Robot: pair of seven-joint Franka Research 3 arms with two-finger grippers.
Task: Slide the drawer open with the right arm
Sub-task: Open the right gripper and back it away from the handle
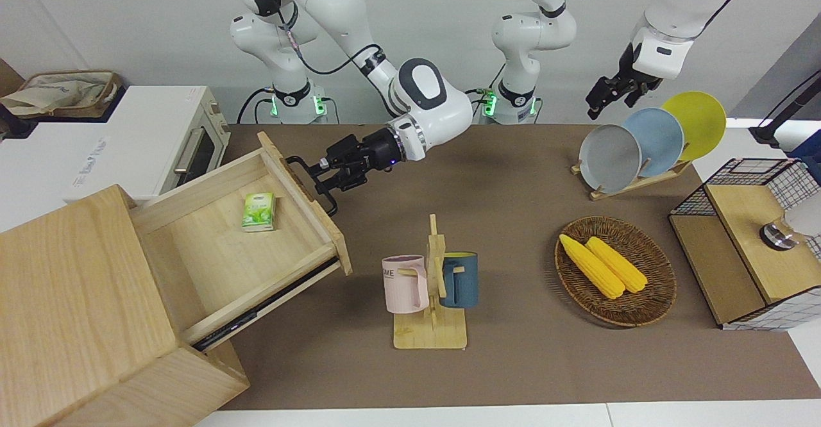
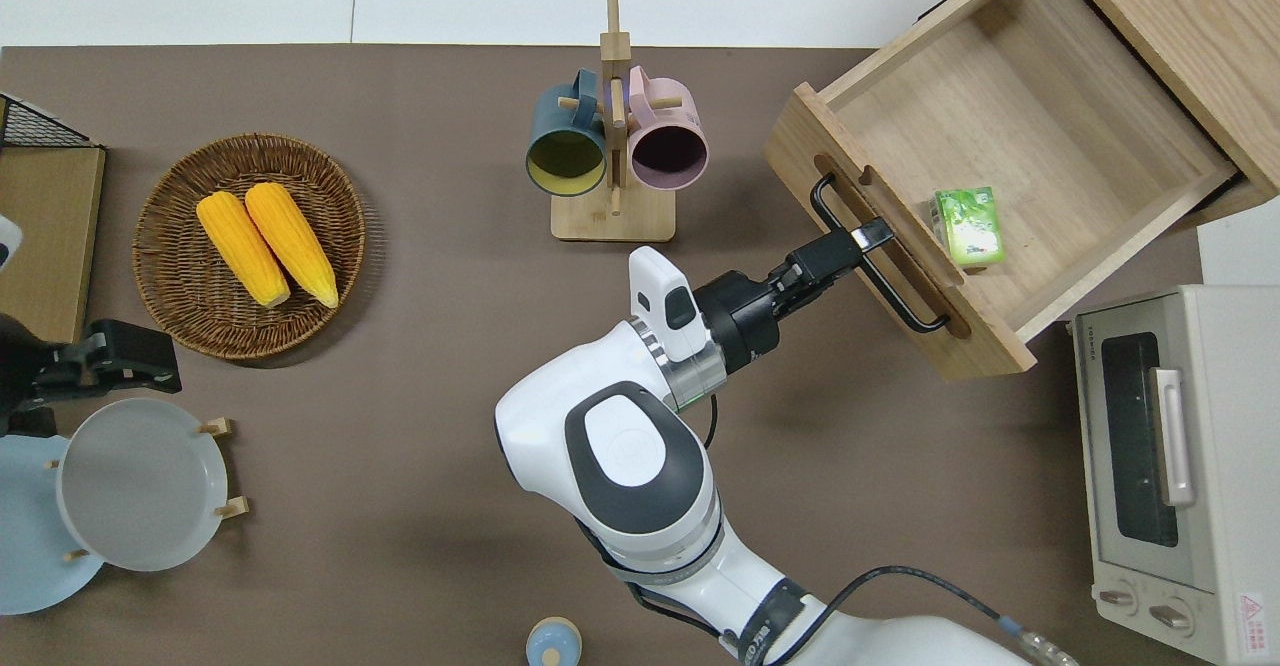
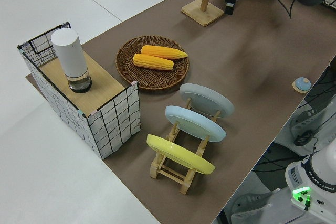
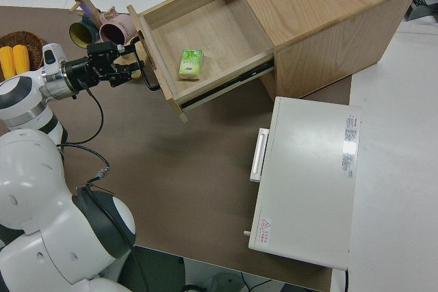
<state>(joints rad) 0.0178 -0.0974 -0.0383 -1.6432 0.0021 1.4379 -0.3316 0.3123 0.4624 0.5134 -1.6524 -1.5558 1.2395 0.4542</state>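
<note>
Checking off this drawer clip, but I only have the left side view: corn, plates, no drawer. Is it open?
Observer: Yes. The drawer stands pulled well out of its cabinet.
Operator: Where is the right claw?
Observer: The right claw is at the drawer's black handle.
Operator: Anything inside the drawer?
Observer: One small green packet, lying close to the front panel.
</note>
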